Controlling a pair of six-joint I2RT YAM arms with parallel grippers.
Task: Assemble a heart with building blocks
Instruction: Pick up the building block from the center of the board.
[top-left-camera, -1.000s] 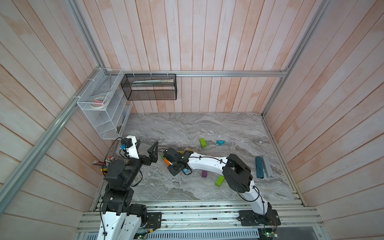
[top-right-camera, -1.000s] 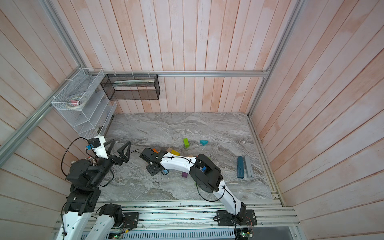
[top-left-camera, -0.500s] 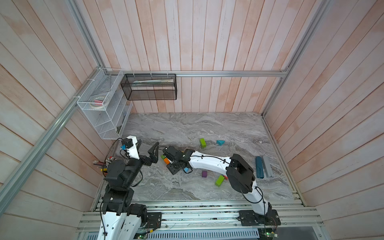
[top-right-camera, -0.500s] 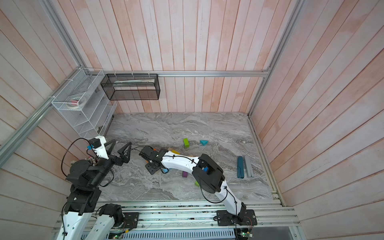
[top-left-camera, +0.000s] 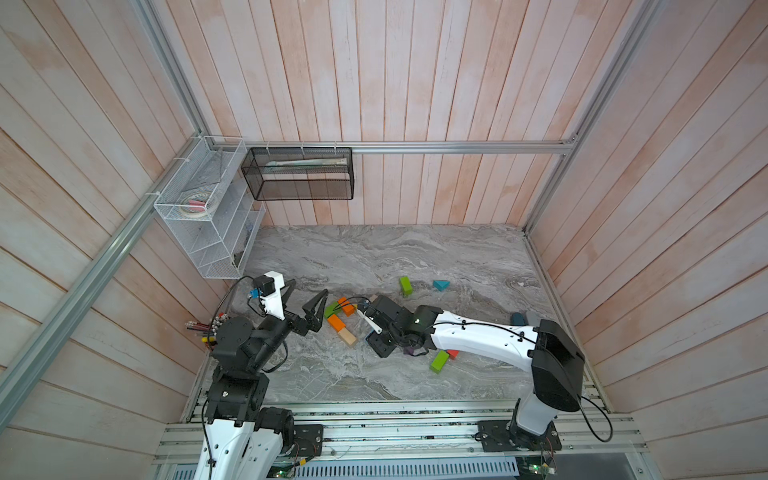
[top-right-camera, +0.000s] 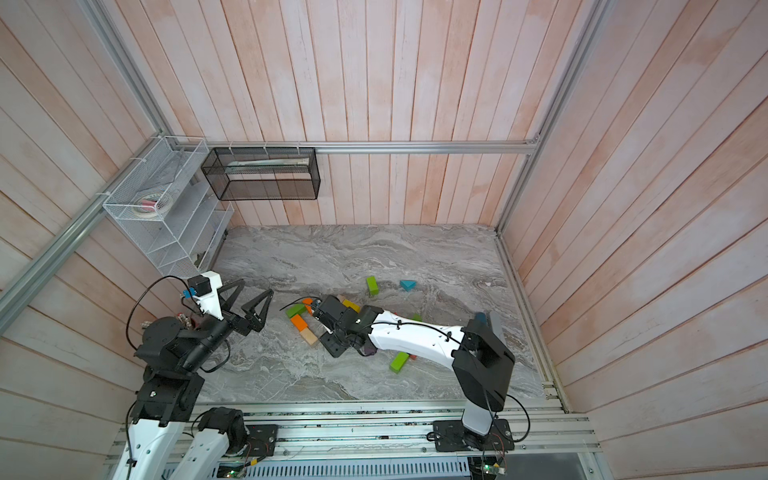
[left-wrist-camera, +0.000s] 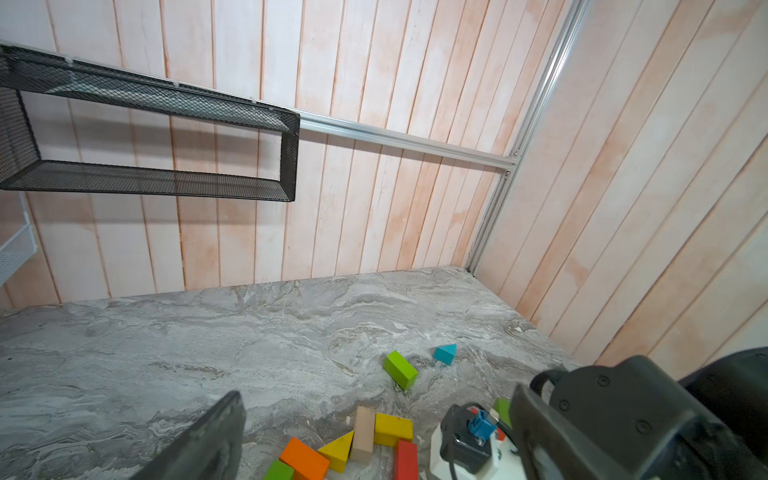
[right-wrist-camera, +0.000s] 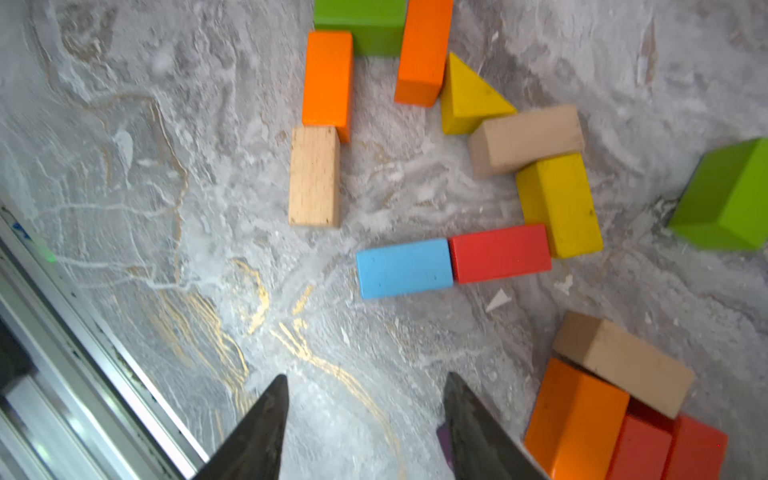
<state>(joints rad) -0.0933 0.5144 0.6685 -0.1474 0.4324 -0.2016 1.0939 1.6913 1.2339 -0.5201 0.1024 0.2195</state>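
- Tabletop (top-left-camera: 374, 257): grey marble, bearing the building blocks (top-left-camera: 336, 322), clustered between both arms.
- Left jaws: spread wide, empty, raised beside the cluster.
- Right jaws: parted, empty, near the blue brick (right-wrist-camera: 404, 268).
- The blue brick touches a red brick (right-wrist-camera: 500, 253) end to end.

Grey marble-patterned tabletop (right-wrist-camera: 124, 166), smooth with a faint sheen. The building blocks (right-wrist-camera: 500, 253) wear flat matt paint; the tan brick (right-wrist-camera: 313, 176) is bare wood with visible grain. Whitewashed plank walls (top-left-camera: 415, 83), brushed aluminium rail (top-left-camera: 457, 148), black metal mesh basket (top-left-camera: 299, 190), white wire rack (top-left-camera: 208, 249).
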